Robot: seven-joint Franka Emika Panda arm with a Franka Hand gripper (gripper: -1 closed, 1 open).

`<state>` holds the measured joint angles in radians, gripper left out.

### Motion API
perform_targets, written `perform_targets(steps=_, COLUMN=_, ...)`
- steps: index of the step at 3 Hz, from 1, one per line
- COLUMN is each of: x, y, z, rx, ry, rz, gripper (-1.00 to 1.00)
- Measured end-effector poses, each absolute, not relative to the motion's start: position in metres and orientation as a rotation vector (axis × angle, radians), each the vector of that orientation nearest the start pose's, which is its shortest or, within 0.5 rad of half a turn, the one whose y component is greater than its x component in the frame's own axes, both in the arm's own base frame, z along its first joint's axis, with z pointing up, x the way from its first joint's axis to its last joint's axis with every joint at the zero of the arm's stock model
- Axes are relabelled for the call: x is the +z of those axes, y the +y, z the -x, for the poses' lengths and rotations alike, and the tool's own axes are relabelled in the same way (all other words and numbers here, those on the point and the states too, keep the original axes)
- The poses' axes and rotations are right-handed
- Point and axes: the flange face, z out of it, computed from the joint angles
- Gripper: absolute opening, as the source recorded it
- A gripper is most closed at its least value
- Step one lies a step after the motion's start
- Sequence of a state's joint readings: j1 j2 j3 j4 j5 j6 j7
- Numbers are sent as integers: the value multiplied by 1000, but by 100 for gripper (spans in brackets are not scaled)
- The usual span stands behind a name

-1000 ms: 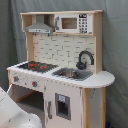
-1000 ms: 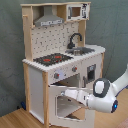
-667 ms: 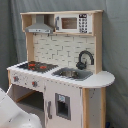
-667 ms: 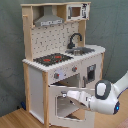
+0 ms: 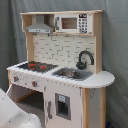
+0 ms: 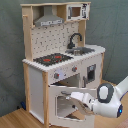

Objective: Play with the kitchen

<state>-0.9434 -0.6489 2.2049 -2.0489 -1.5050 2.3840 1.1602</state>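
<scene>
Pale wood kitchen (image 6: pixel 60 55) stood upright, oven door (image 6: pixel 62 97) swung open; the white arm's fingers (image 6: pixel 74 96) reached its window frame, grip state unclear.

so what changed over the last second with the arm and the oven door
In the second exterior view the arm has moved slightly down and toward the second exterior view's right, bringing its gripper a little back across the open oven door near the top edge. The door looks about as far open as before. The kitchen itself, with hob, tap and hood, has not moved.
</scene>
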Motion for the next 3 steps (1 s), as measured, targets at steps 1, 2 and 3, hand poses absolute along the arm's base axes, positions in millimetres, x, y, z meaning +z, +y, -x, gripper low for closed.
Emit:
perform_targets(steps=1, x=240, y=567, z=-171, rx=1464, ry=1390, rz=-1502, gripper=100)
perform_targets(steps=2, x=236, y=564, z=-170, rx=1520, ry=1330, rz=-1600, gripper=100)
perform_targets(steps=3, x=231, y=557, z=-172, rx=1567, ry=1261, rz=-1696, gripper=100)
